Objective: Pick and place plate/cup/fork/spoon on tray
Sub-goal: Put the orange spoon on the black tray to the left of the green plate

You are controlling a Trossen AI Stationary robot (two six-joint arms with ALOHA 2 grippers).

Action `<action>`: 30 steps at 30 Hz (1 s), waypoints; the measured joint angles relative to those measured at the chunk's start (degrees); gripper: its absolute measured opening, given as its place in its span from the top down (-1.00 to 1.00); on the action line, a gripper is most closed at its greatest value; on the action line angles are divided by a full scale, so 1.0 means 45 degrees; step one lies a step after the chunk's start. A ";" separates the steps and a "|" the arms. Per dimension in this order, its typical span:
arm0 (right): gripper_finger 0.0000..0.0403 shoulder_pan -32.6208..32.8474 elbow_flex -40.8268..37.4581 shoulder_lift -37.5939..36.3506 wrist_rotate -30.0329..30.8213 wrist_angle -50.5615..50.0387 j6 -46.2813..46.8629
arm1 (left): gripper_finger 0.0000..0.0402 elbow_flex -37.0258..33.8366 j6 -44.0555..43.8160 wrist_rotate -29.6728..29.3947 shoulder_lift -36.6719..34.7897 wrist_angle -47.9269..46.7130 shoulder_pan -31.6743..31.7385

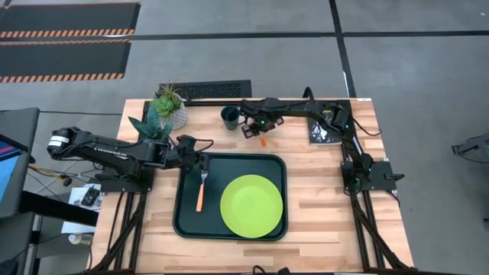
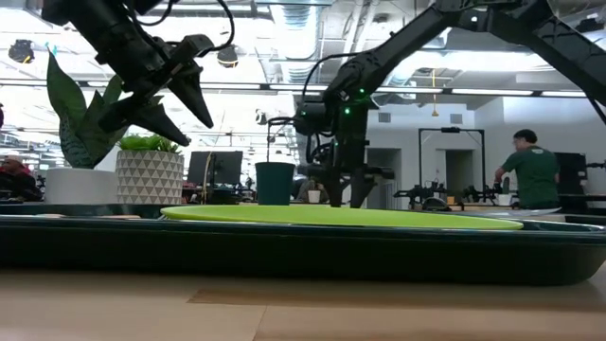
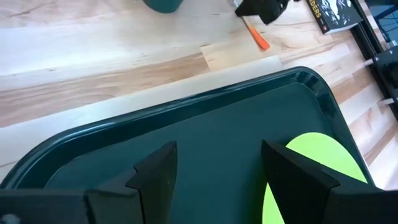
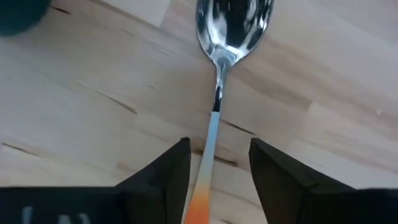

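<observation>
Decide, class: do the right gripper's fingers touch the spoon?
Apart. The right wrist view shows the spoon handle lying between the open right gripper, with wood visible on both sides.

Even, bright light falls on the table (image 1: 321,221) from overhead, leaving only soft, short shadows under the arms in the high view. In the low view the ceiling lamps glare white behind the arms, which read as dark silhouettes, and the near table edge is blurred. The spoon (image 4: 233,37) shows bright reflections in its bowl in the right wrist view, while its handle near the dark fingers (image 4: 158,180) goes soft and out of focus.
</observation>
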 joint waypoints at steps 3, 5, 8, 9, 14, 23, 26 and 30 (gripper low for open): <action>0.12 0.0074 -0.0398 -0.0032 -0.0088 0.0323 0.0038 | -0.09 0.0000 0.0000 0.0061 0.0000 0.0000 0.0097; 0.15 0.0107 -0.0541 -0.0064 -0.0056 0.0353 0.0044 | -0.09 0.0000 0.0000 0.0073 0.0000 -0.0002 0.0127; 0.26 0.0121 -0.0585 -0.0073 -0.0052 0.0365 0.0117 | -0.09 0.0000 0.0000 0.0073 0.0000 0.0000 0.0127; 0.34 0.0125 -0.0586 -0.0073 -0.0032 0.0350 0.0136 | -0.09 0.0000 0.0000 0.0068 0.0000 0.0000 0.0127; 0.86 0.0144 -0.0596 -0.0073 -0.0068 0.0293 0.0091 | -0.09 0.0000 0.0005 0.0068 0.0000 0.0000 0.0127; 0.89 0.0242 -0.0611 -0.0170 -0.0270 -0.0148 0.0173 | -0.09 0.0000 0.0006 0.0070 0.0000 0.0000 0.0127; 0.97 0.0292 -0.0659 -0.0471 -0.0617 -0.0580 0.0137 | -0.09 0.0000 0.0010 0.0068 0.0000 0.0000 0.0127; 0.96 0.0398 -0.0681 -0.0933 -0.0657 -0.0886 0.0179 | -0.09 0.0000 0.0010 -0.0011 0.0005 0.0010 0.0127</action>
